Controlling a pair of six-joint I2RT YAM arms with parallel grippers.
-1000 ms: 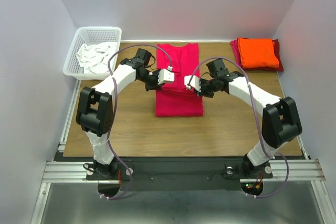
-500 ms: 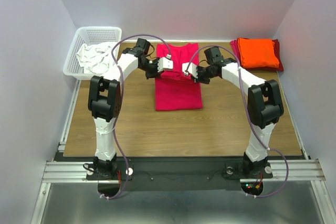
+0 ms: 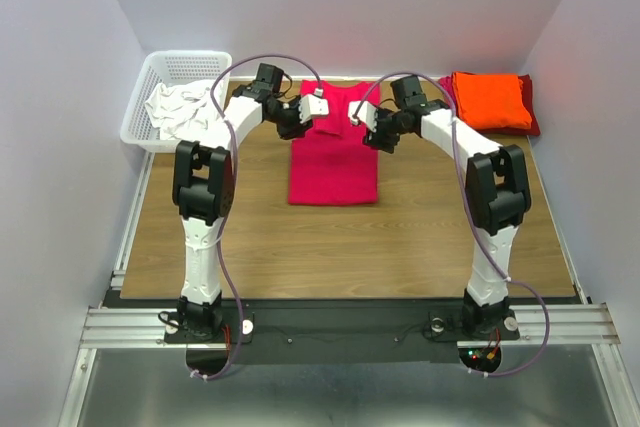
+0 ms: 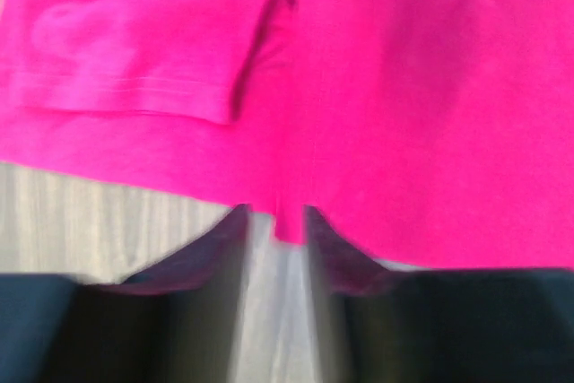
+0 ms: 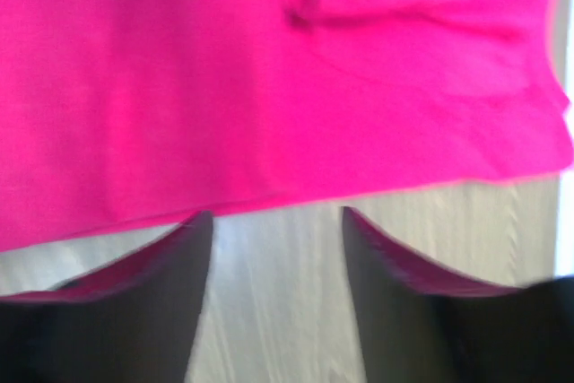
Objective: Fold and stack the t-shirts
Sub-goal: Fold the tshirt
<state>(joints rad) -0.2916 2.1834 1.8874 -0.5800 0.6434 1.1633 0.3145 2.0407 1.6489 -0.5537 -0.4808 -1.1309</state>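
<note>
The bright pinkish-red t-shirt [image 3: 333,162] lies folded in a tall rectangle at the table's back centre. My left gripper [image 3: 316,100] hovers over its far left part, my right gripper [image 3: 358,117] over its far right part. In the left wrist view the left gripper [image 4: 273,214] is open, with a small tab of the pink cloth [image 4: 289,226] still between the tips. The right gripper [image 5: 276,214] is open and empty, the shirt's edge [image 5: 269,195] just past its tips. The orange t-shirt [image 3: 490,100] sits folded on the darker red t-shirt [image 3: 533,119] at the back right.
A white basket [image 3: 150,132] holding white cloth [image 3: 180,107] stands at the back left corner. Bare wooden tabletop [image 3: 340,247] stretches from the pink shirt to the near edge. Walls close in on the left, back and right.
Both grippers moved toward the back, carrying the shirt's folded part with them. Both have now opened and let go, and the shirt looks shorter front to back.
</note>
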